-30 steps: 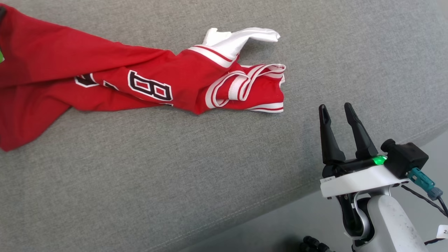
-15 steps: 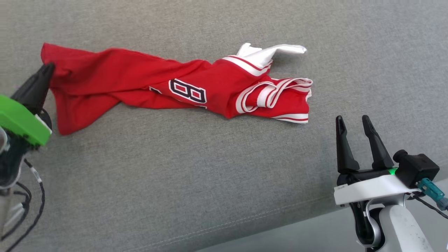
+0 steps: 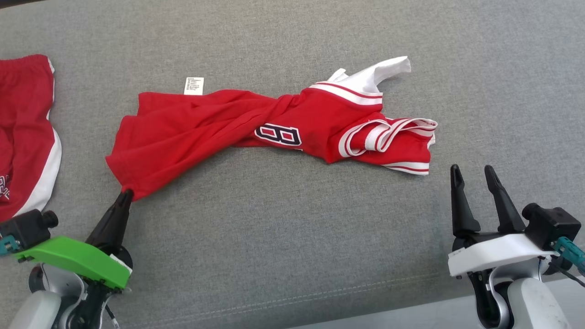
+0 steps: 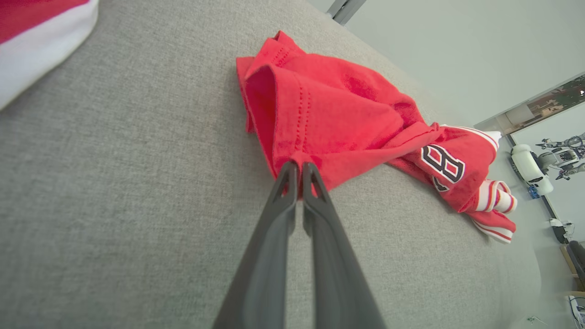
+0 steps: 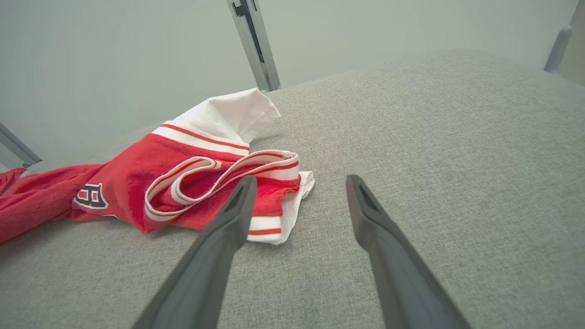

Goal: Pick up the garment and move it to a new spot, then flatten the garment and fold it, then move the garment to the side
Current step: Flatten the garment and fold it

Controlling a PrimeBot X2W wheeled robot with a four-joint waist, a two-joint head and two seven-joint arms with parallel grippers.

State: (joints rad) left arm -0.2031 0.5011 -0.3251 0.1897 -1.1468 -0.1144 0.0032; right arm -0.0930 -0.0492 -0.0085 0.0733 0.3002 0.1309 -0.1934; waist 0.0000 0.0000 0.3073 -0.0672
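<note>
Left claw (image 3: 125, 195) clamped on the hem corner of the red jersey (image 3: 283, 123), dragged closer to the front edge of the grey cushion (image 3: 274, 242) than half a second ago. Right claw (image 3: 472, 169) wide open just beside the striped end. Looks like relocating nearly done, flattening next.

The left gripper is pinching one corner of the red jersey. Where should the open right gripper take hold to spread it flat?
Probably the striped lower corner of the jersey, approached from the near side, kept low along the cushion. It lies nearest the right gripper, shows a flat exposed edge, and sits at the far end from the pinch of the left gripper.
</note>
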